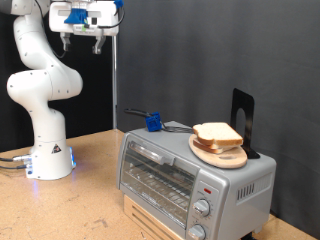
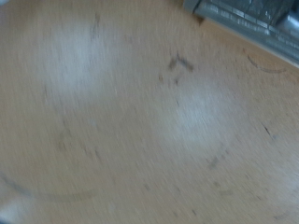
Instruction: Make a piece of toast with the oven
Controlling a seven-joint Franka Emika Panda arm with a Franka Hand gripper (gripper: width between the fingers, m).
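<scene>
The silver-grey toaster oven [image 1: 185,170] stands at the exterior view's right with its glass door closed and two knobs [image 1: 201,208] at its front corner. On top of it a round wooden plate [image 1: 222,156] carries pale bread, the piece of toast [image 1: 216,133]; I cannot tell the slices apart. My gripper [image 1: 82,42] hangs high at the exterior view's top left, far above the table, open and empty. In the blurred wrist view the fingers do not show; only a corner of the oven [image 2: 250,16] appears.
The white robot base [image 1: 48,150] stands on the wooden table [image 1: 60,205] at the exterior view's left. A small blue object [image 1: 153,122] and a black upright stand [image 1: 243,118] sit on top of the oven. A black curtain hangs behind.
</scene>
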